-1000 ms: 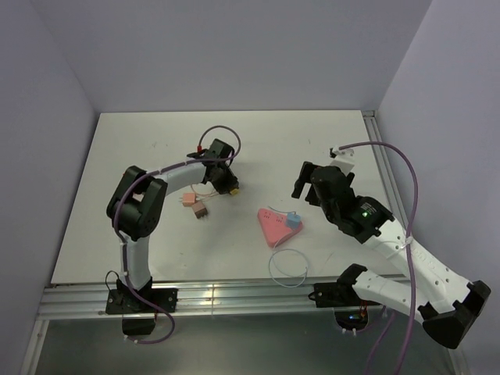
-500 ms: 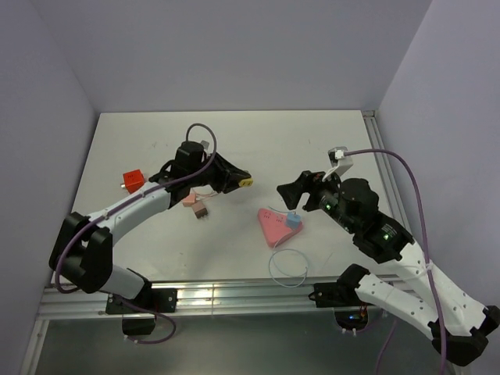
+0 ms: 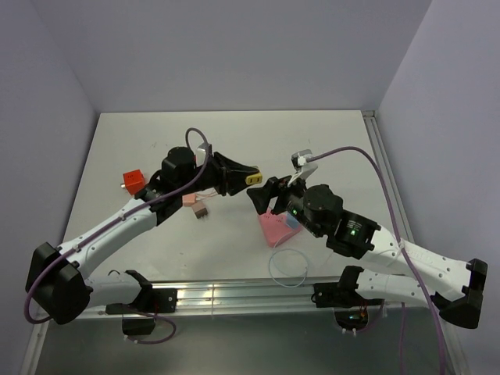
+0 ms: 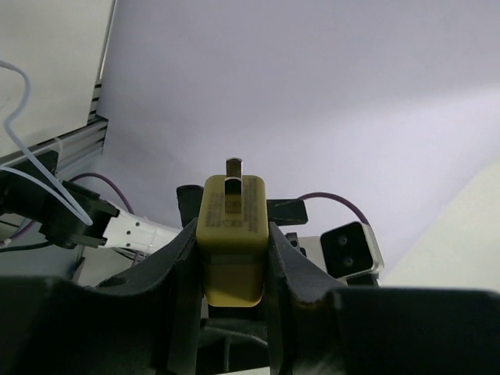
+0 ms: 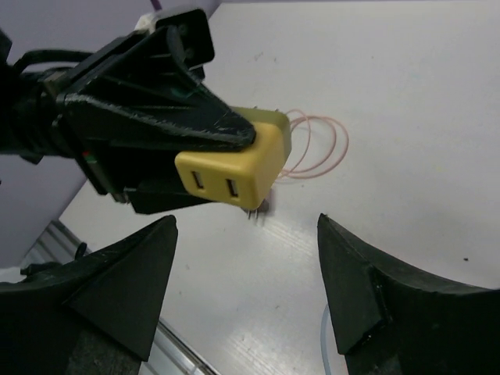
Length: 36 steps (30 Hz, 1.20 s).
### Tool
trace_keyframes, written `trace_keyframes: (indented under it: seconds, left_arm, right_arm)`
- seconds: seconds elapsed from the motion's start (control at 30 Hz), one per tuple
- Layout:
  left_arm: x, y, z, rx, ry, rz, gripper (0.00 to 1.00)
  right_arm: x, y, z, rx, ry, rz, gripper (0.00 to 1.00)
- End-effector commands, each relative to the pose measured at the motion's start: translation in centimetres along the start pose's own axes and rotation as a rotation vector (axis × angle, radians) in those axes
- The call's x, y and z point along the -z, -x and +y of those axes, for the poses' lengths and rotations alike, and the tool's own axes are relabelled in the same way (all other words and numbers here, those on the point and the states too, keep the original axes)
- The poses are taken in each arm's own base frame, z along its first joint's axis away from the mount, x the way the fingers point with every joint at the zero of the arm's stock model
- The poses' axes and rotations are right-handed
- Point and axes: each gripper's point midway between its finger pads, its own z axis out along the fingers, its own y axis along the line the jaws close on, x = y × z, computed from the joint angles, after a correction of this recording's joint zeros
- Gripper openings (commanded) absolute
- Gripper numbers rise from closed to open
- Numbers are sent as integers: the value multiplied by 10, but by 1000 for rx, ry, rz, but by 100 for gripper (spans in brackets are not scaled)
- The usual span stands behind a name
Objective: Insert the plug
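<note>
Your left end effector (image 3: 247, 176) pinches the yellow plug (image 3: 254, 180) by its sides, up off the desk (image 3: 328, 141). The plug lies dead ahead of your right end effector (image 5: 246, 226), just short of its spread jaws, with 2 USB ports facing it, prongs on the far side and the long axis across the gap. A pink triangular block (image 3: 272, 228) sits below. Nothing stands between.

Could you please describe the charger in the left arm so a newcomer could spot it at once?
Above the middle of the white table, the left gripper holds a small blocky charger in the air. It is the only yellow thing, with two slots on one face; the red cube and pink wedge lie on the table.
</note>
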Motion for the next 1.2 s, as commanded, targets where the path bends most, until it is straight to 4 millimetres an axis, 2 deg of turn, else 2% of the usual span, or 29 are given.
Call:
trace_keyframes:
  seconds: [0.0, 0.3, 0.67, 0.77, 0.8, 1.03, 1.17]
  left_arm:
    - [7, -6, -16, 38, -56, -18, 0]
    - [3, -9, -15, 22, -26, -45, 0]
    - [1, -10, -11, 42, -25, -56, 0]
    - [2, -8, -11, 37, -23, -68, 0]
    - [2, -8, -10, 43, -24, -69, 0]
    - [1, -7, -6, 46, -11, -70, 0]
    - [3, -7, -8, 44, -13, -80, 0]
  right_arm:
    - [-5, 21, -1, -33, -40, -114, 78]
    - [-16, 24, 8, -58, -74, -128, 66]
    - [-33, 29, 20, -68, -105, -132, 57]
    - [-34, 30, 26, -79, -79, -139, 58]
    - [-32, 30, 27, -89, -63, -148, 61]
    - [-31, 29, 20, -58, -91, -151, 67]
    - [-35, 29, 19, -39, -111, -143, 66]
